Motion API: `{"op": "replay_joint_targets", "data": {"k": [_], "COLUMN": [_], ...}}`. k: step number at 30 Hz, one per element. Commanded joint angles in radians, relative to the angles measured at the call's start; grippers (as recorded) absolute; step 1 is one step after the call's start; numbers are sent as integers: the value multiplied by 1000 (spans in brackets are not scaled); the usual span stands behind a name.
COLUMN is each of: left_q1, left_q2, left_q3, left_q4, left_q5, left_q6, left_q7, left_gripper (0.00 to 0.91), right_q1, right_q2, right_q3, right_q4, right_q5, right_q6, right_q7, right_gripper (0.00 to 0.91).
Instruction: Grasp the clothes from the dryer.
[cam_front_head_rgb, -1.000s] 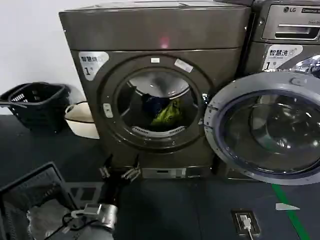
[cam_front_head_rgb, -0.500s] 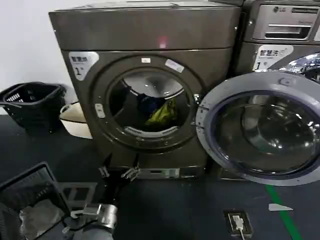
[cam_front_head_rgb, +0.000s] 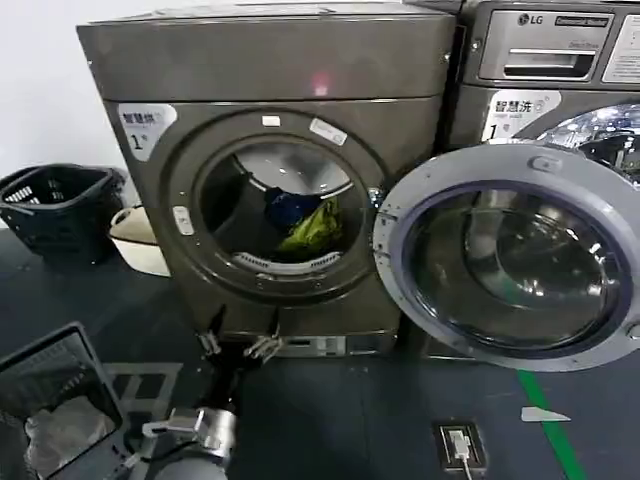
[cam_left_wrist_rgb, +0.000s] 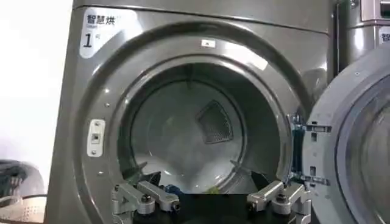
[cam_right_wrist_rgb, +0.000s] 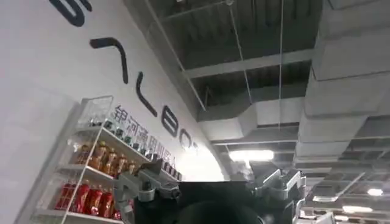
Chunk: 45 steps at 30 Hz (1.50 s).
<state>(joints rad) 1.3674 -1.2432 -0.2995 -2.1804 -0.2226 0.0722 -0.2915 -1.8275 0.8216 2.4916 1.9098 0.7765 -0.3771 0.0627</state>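
Note:
The dryer (cam_front_head_rgb: 262, 62) stands with its round door (cam_front_head_rgb: 505, 265) swung open to the right. Inside the drum lie the clothes: a yellow-green garment (cam_front_head_rgb: 313, 228) and, behind it, a navy-blue garment (cam_front_head_rgb: 287, 207). My left gripper (cam_front_head_rgb: 237, 343) hangs open in front of the dryer's base, below the porthole and apart from the clothes. In the left wrist view the left gripper (cam_left_wrist_rgb: 207, 178) faces the drum mouth of the dryer (cam_left_wrist_rgb: 183, 36), with slivers of the navy garment (cam_left_wrist_rgb: 172, 189) and the green garment (cam_left_wrist_rgb: 211, 190) between its fingers. My right gripper (cam_right_wrist_rgb: 210, 176) is open, pointing up at a ceiling.
A black basket (cam_front_head_rgb: 60, 205) and a cream tub (cam_front_head_rgb: 135, 242) sit left of the dryer. A dark crate (cam_front_head_rgb: 70, 352) holding a pale white cloth (cam_front_head_rgb: 62, 432) is at the near left. The LG machine (cam_front_head_rgb: 545, 55) stands to the right. Green floor tape (cam_front_head_rgb: 545, 420) and a floor socket (cam_front_head_rgb: 458, 445) lie near right.
The dryer, its door and the baskets have slid left in the head view and look slightly nearer. My left gripper keeps its place in the view, still open.

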Motion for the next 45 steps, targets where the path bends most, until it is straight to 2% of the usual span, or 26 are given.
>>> {"op": "replay_joint_targets", "data": {"k": [1, 14, 24, 45], "left_q1": [-4, -73, -112, -116], "left_q2": [-1, -10, -14, -11], "left_q3": [-2, -21, -32, -38], "left_q4": [1, 20, 38, 36], "left_q5": [3, -10, -32, -32], "left_q6": [0, 8, 20, 25], "left_q7": [1, -3, -2, -3], "left_gripper": [907, 907, 907, 907], "right_q1": [0, 0, -19, -18], "right_q2": [0, -1, 7, 11], "right_q3": [-1, 1, 5, -1], "right_q4": [-1, -1, -13, -14], "right_q5": [-3, 6, 8, 10], "right_q6": [20, 47, 148, 180], "right_q7": [-3, -4, -6, -7], "right_gripper": [907, 907, 907, 907]}}
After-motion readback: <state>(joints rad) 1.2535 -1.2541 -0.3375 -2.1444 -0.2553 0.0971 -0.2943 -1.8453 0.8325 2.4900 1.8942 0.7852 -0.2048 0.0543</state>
